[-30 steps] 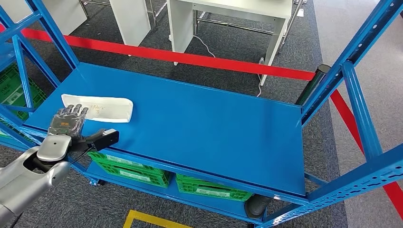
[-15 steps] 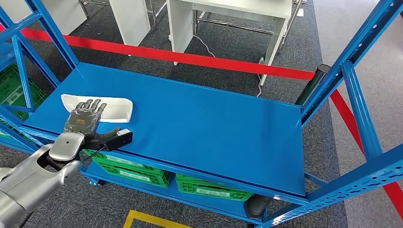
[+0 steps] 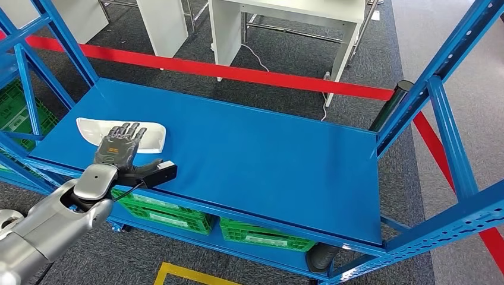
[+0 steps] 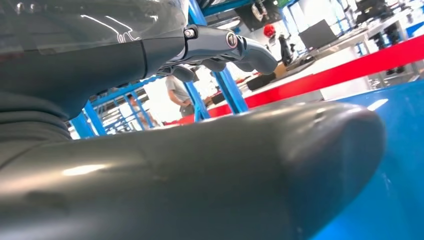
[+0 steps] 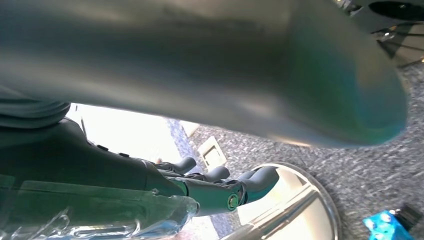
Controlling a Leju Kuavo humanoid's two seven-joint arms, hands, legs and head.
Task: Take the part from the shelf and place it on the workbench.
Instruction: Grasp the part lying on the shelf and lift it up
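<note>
The part point(image 3: 156, 138), a long flat white piece with faint writing, lies on the left end of the blue shelf point(image 3: 255, 154). My left hand point(image 3: 122, 146) hovers palm down over the part's middle, fingers spread and thumb pointing right, holding nothing; whether it touches the part I cannot tell. In the left wrist view the thick thumb point(image 4: 210, 160) lies just above the blue surface with the fingers point(image 4: 227, 45) stretched out beyond it. My right hand point(image 5: 210, 65) hangs over grey carpet, its fingers point(image 5: 227, 192) extended and empty.
Blue shelf uprights stand at the left point(image 3: 27, 89) and right point(image 3: 451, 142). Green crates point(image 3: 169, 215) sit on the level below. A red barrier belt point(image 3: 238, 74), white table legs point(image 3: 229, 35) and a black cylinder point(image 3: 392, 104) lie behind. A person point(image 4: 176, 91) stands far off.
My left hand has moved right and forward from the shelf's left front edge, and now covers the middle of the white part. The part has not moved.
</note>
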